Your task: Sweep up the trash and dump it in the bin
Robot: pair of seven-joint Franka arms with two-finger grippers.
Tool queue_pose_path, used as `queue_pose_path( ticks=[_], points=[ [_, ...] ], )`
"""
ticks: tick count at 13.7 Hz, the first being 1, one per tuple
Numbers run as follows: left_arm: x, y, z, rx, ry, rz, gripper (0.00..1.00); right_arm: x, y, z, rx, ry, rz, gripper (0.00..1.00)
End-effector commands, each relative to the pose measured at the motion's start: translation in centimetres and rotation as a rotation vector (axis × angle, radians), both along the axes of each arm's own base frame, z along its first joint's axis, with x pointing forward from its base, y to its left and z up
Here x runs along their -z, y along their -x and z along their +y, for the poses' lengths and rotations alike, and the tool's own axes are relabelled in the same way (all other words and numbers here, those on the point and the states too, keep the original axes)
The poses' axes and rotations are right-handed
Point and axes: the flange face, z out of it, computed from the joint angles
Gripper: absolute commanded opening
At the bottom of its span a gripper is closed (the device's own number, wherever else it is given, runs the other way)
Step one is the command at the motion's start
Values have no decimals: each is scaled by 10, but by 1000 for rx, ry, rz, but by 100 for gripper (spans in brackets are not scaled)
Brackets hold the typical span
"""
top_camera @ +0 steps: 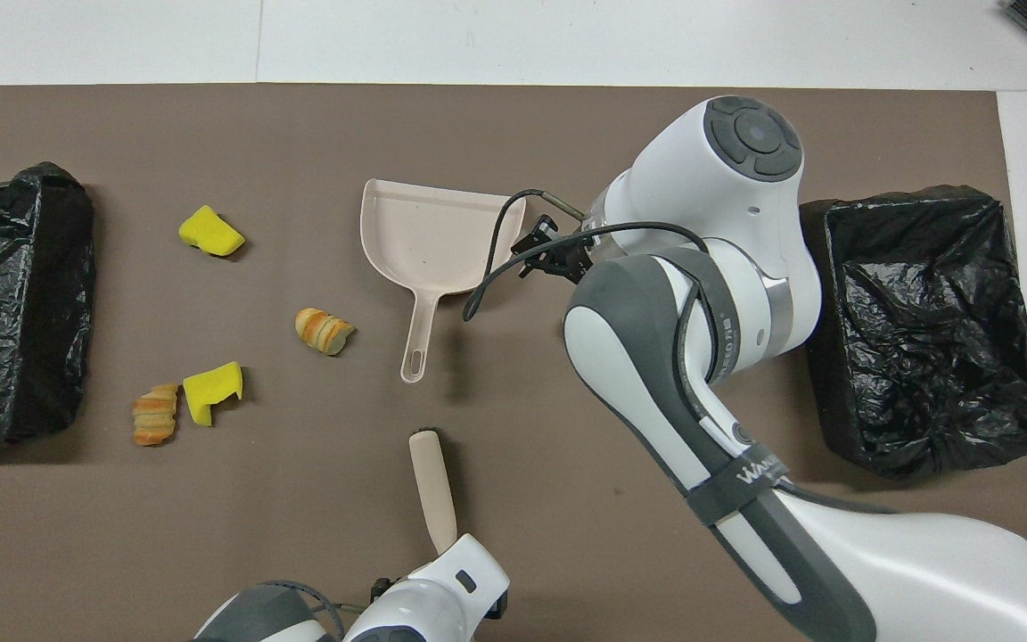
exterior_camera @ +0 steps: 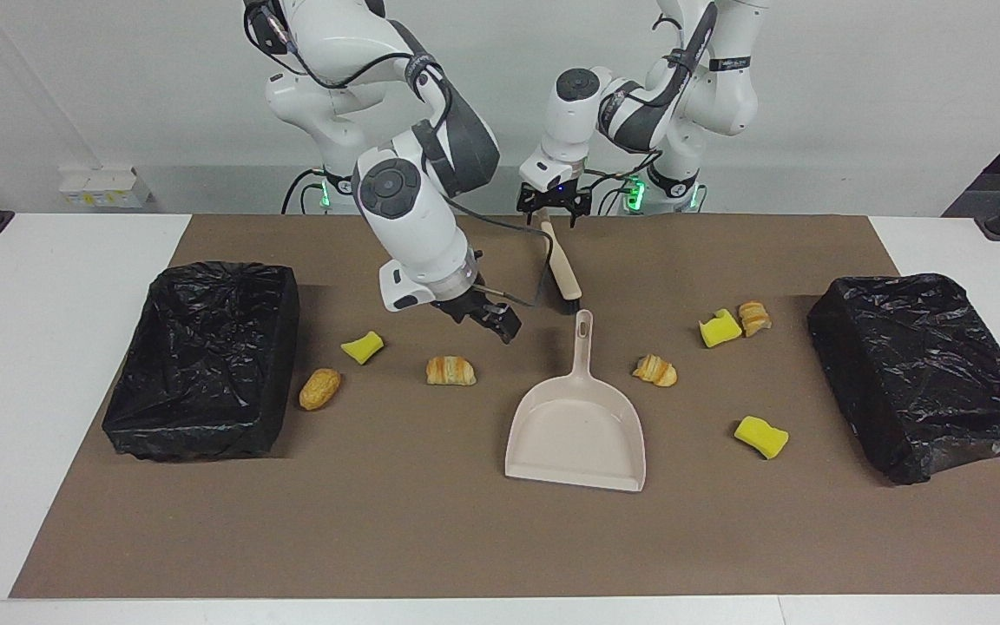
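Trash lies scattered on the brown mat: yellow sponge chunks (exterior_camera: 362,346) (exterior_camera: 720,329) (exterior_camera: 761,437), a bread bit (exterior_camera: 319,388) and croissant bits (exterior_camera: 450,371) (exterior_camera: 654,371) (exterior_camera: 754,318). The beige dustpan (exterior_camera: 576,430) lies mid-mat, handle toward the robots. Just nearer to the robots than that handle lies the brush (exterior_camera: 562,273). My left gripper (exterior_camera: 554,213) is open, just above the brush handle's tip. My right gripper (exterior_camera: 496,323) hangs open and holds nothing, over the mat between a croissant bit and the dustpan handle. A black-lined bin (exterior_camera: 205,360) stands at the right arm's end.
A second black-lined bin (exterior_camera: 925,373) stands at the left arm's end. From overhead, the right arm (top_camera: 701,357) covers the trash at its own end; the dustpan (top_camera: 438,236) and brush (top_camera: 433,486) show. White table borders the mat.
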Motion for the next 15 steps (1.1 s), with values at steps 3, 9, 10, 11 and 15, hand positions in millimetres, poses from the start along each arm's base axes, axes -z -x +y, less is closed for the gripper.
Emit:
queue_pose_path(
  ticks=[3, 9, 10, 11, 15],
  points=[
    [13, -2, -2, -60, 27, -10, 62, -1, 0, 19, 39, -22, 0, 100],
    [9, -6, 1, -59, 14, 4, 0, 5, -11, 54, 119, -41, -26, 100],
    [1, -9, 4, -57, 2, 17, 0, 7, -14, 56, 122, -31, -18, 100],
    [-10, -19, 10, -72, -13, 26, 0, 16, -15, 57, 125, -21, -6, 100],
    [-50, -62, 68, 8, -73, 40, 0, 30, -19, 84, 153, 9, 2, 100]
  ],
)
